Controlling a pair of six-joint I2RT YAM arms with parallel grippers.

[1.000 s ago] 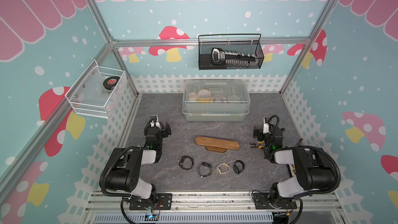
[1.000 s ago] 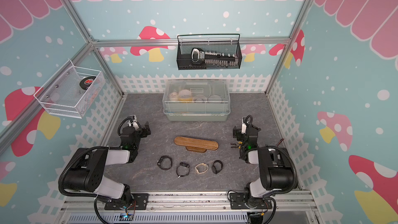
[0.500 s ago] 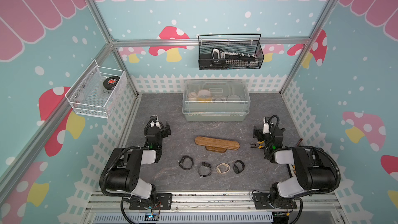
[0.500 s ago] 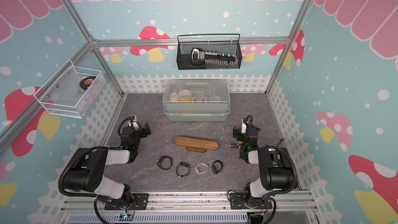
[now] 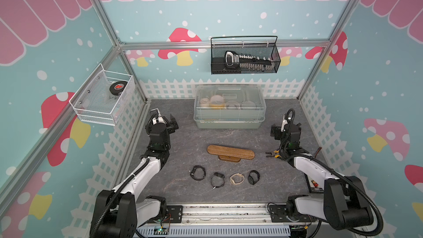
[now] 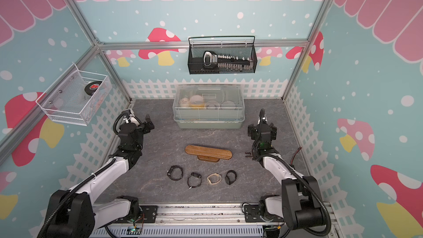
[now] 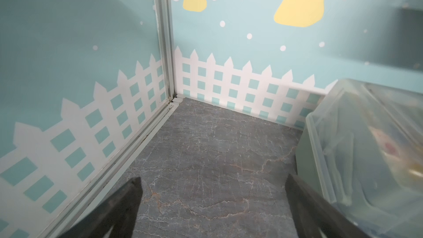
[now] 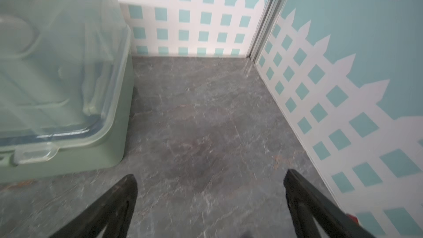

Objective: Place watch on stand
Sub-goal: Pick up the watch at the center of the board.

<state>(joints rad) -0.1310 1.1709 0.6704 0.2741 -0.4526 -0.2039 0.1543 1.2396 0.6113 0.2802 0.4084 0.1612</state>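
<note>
While nothing has shifted, left gripper (image 7: 212, 185) and right gripper (image 8: 210, 179) spread wide, empty; watches (image 5: 197, 172) near stand (image 5: 230, 152).

Wooden stand (image 6: 208, 152), four watches (image 6: 228, 179) just beside

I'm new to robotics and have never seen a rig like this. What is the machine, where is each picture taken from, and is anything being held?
Two robot arms stand at a grey table. Two pictures look down from overhead and show nearly the same view. The other two come from cameras on the wrists. On the table lie a wooden stand, three black watches, a beige watch and a clear lidded box. The left gripper and right gripper are open and hold nothing.
</note>
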